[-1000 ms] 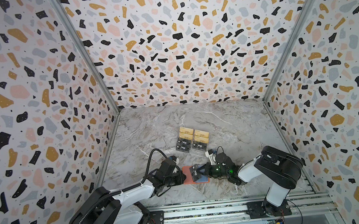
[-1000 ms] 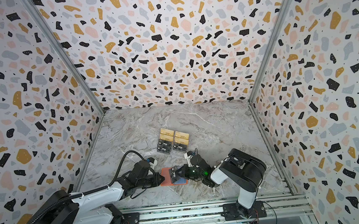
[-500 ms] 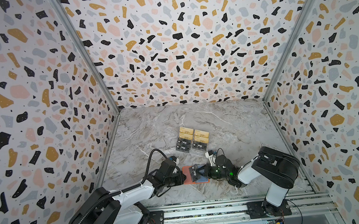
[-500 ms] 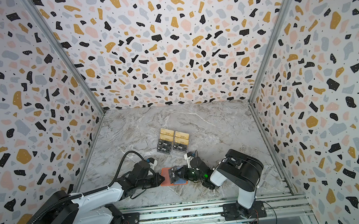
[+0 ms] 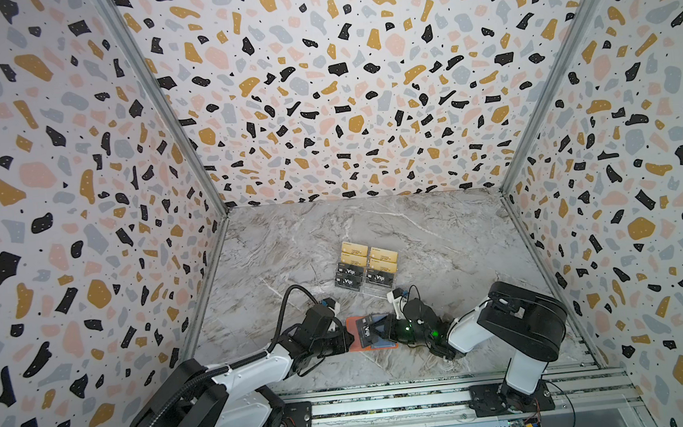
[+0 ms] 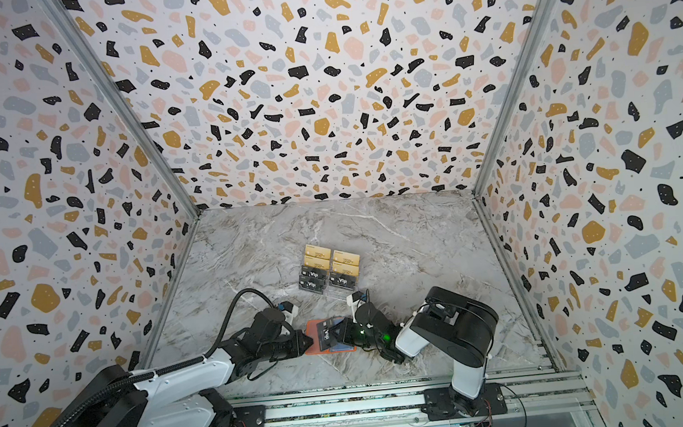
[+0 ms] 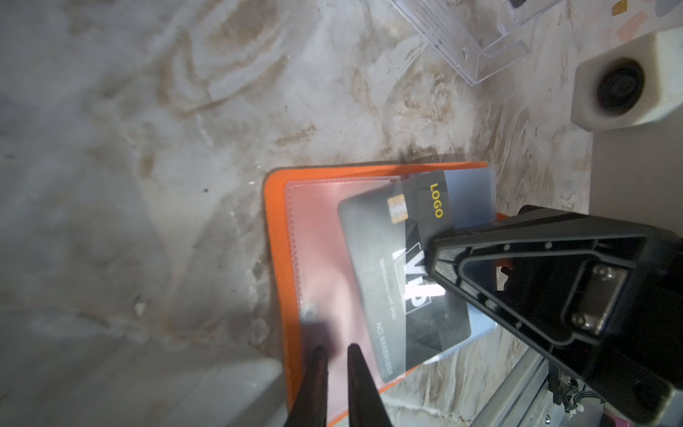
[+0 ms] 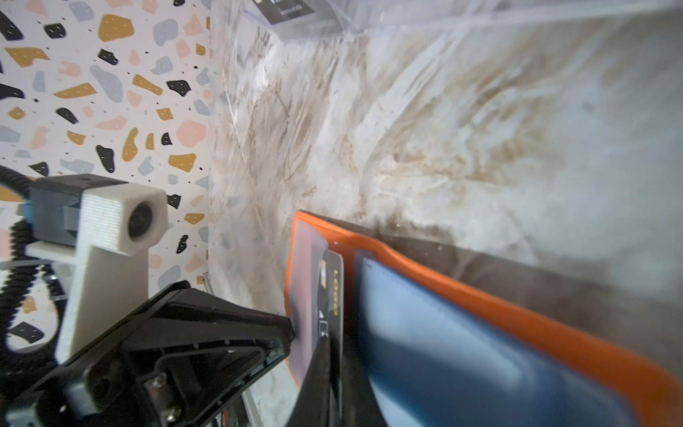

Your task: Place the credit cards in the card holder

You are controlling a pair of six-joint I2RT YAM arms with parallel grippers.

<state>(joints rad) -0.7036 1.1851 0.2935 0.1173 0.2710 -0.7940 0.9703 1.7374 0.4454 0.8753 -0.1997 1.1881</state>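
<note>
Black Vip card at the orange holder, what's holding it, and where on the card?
The right end effector pinches the black Vip card midway along one long edge, by the Vip lettering.

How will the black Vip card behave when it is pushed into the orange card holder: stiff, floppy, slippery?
Probably stiff: the black Vip card looks flat though the right gripper holds only one edge. Likely slippery: its face shows bright glare, so it may slide in the grip. Seen edge-on it is very thin, so presumably light.
</note>
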